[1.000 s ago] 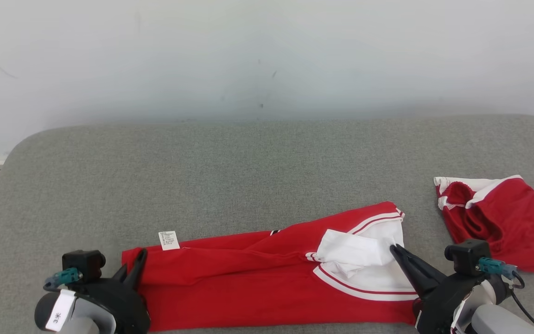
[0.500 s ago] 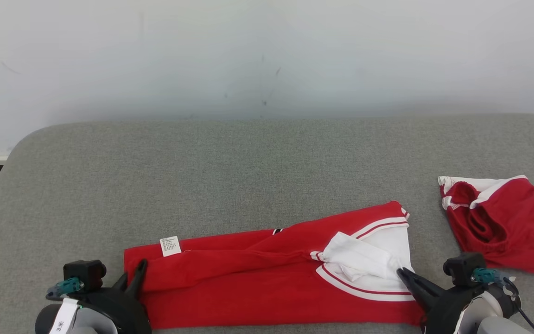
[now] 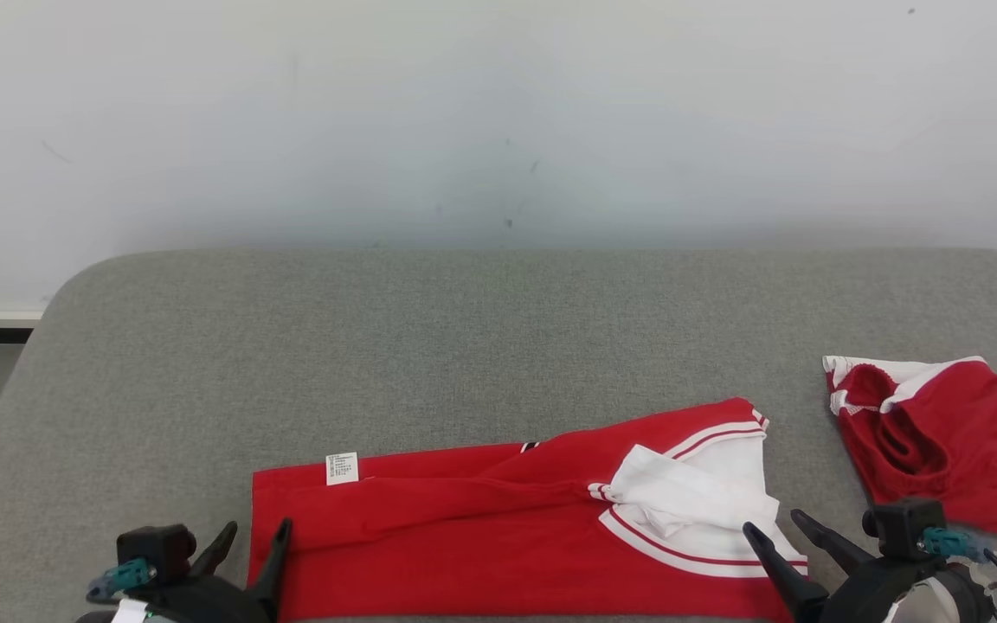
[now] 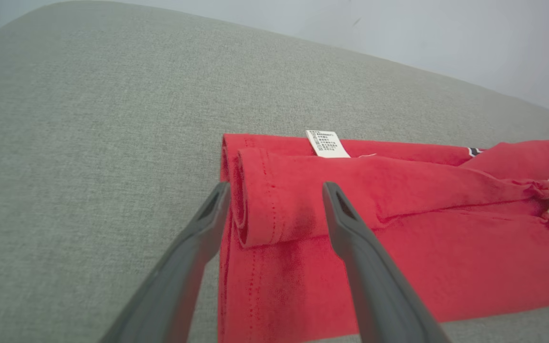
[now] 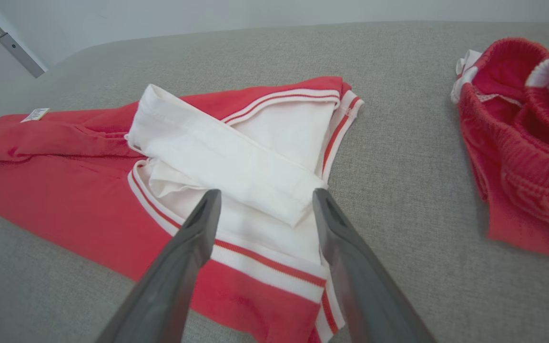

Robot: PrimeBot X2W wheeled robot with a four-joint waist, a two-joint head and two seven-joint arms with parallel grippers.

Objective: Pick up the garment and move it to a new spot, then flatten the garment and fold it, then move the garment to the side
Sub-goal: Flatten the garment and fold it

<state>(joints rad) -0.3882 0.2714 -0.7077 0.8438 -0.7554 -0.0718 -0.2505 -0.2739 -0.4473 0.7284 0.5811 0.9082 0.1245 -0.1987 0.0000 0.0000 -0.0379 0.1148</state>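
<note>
The garment [image 3: 498, 528] is a red top with white sleeves and red-striped trim, lying folded in a long strip near the front edge of the grey surface. A small white label [image 3: 342, 468] sits at its left end. My left gripper [image 3: 256, 536] stands open at that left end; in the left wrist view [image 4: 274, 193] its fingers straddle the rolled red hem [image 4: 274, 200] without holding it. My right gripper [image 3: 780, 529] is open at the garment's right end. Seen from the right wrist [image 5: 262, 200], its fingers flank the folded white sleeve [image 5: 227, 157], with nothing held.
A second crumpled red and white garment [image 3: 940, 441] lies at the right edge of the grey padded surface [image 3: 464, 346]. A pale wall rises behind. The surface's rounded left corner [image 3: 57, 294] drops to a darker floor.
Both grippers have gone from shut on the garment's ends to open, letting the cloth lie flat. The camera has tilted, shifting the whole picture down.
</note>
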